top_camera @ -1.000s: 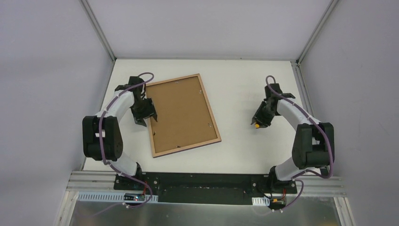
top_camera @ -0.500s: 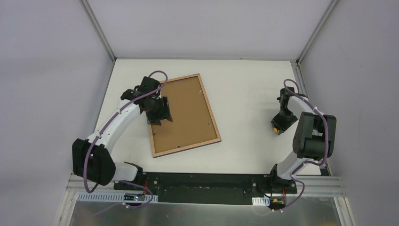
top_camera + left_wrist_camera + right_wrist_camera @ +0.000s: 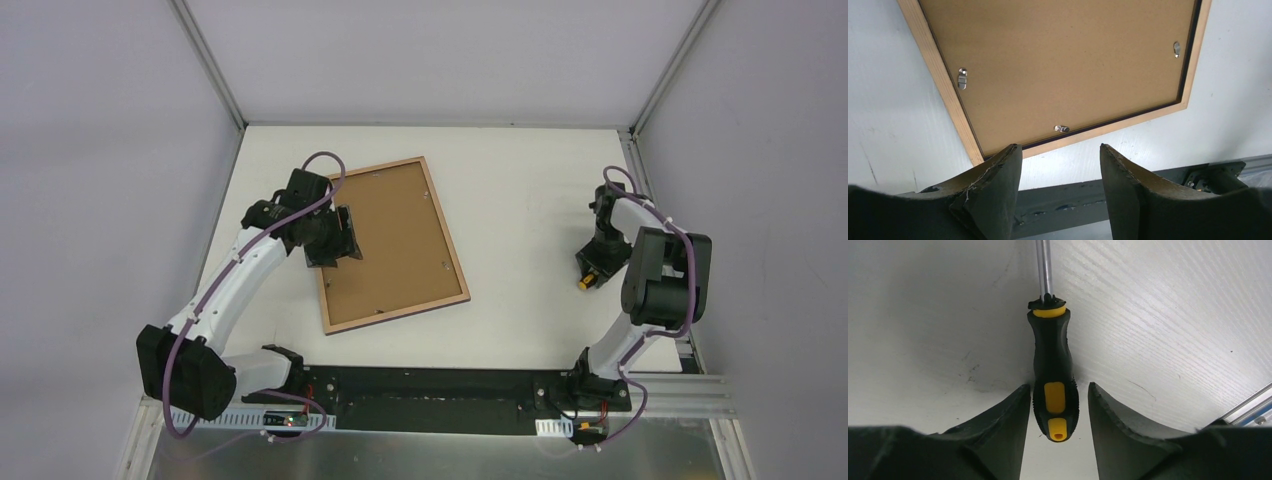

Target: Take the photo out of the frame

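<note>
The frame (image 3: 400, 240) lies back-up on the white table, light wood rim around brown board; in the left wrist view (image 3: 1068, 65) it shows small metal clips (image 3: 1061, 128). The photo is hidden. My left gripper (image 3: 335, 240) hovers over the frame's left edge, open and empty (image 3: 1060, 147). My right gripper (image 3: 592, 268) is at the table's right side, open (image 3: 1055, 387), its fingers on either side of a black-and-yellow screwdriver (image 3: 1053, 355) that lies on the table, with a small gap on each side.
The screwdriver's yellow end (image 3: 584, 283) shows below my right gripper. A metal rail (image 3: 640, 190) runs along the table's right edge. The black base plate (image 3: 430, 385) lies along the near edge.
My left arm has reached right, from beside the frame to over its left edge. My right arm has pulled back to the right side with the screwdriver.
</note>
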{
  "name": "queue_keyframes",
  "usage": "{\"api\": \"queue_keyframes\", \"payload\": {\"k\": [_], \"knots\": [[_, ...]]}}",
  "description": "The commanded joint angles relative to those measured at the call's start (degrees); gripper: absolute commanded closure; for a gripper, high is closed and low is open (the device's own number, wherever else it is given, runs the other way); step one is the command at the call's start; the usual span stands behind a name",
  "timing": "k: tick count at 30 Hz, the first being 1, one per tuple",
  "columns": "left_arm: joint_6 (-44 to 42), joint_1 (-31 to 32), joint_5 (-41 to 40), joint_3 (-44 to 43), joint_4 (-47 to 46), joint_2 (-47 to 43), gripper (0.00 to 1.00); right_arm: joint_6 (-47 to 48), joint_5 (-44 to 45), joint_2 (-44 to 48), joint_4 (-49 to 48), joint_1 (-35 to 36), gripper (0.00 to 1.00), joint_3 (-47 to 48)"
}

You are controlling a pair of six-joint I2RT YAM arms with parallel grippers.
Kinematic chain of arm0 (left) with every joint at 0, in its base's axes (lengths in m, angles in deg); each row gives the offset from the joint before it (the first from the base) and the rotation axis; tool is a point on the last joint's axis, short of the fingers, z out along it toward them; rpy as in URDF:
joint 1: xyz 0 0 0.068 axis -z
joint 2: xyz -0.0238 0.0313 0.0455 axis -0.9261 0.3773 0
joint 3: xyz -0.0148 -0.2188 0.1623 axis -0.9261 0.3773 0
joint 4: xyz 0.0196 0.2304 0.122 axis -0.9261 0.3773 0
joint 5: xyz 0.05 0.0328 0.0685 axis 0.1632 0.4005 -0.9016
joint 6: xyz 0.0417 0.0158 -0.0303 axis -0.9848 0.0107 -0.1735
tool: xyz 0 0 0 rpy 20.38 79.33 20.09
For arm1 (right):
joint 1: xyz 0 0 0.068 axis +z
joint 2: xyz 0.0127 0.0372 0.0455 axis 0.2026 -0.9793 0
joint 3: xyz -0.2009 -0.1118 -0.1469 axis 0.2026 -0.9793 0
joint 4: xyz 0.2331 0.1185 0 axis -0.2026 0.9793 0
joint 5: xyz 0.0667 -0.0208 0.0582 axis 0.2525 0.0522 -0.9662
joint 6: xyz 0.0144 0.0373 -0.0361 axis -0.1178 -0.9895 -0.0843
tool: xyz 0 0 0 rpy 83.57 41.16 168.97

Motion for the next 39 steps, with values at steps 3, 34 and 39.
{"api": "queue_keyframes", "payload": {"k": [3, 34, 39], "knots": [[-0.9, 0.2, -2.1, 0.9, 1.7, -1.3, 0.40, -0.4, -0.4, -0.2, -0.2, -0.4, 0.41, 0.1], [9.0, 3.0, 11.8, 0.1, -3.5, 8.3, 0.38, 5.9, -25.8, 23.7, -11.5, 26.7, 0.09, -8.8], [19.2, 5.3, 11.3, -0.9, -4.1, 12.7, 0.38, -0.4, -36.3, 23.9, -26.0, 35.7, 0.14, -15.9]]}}
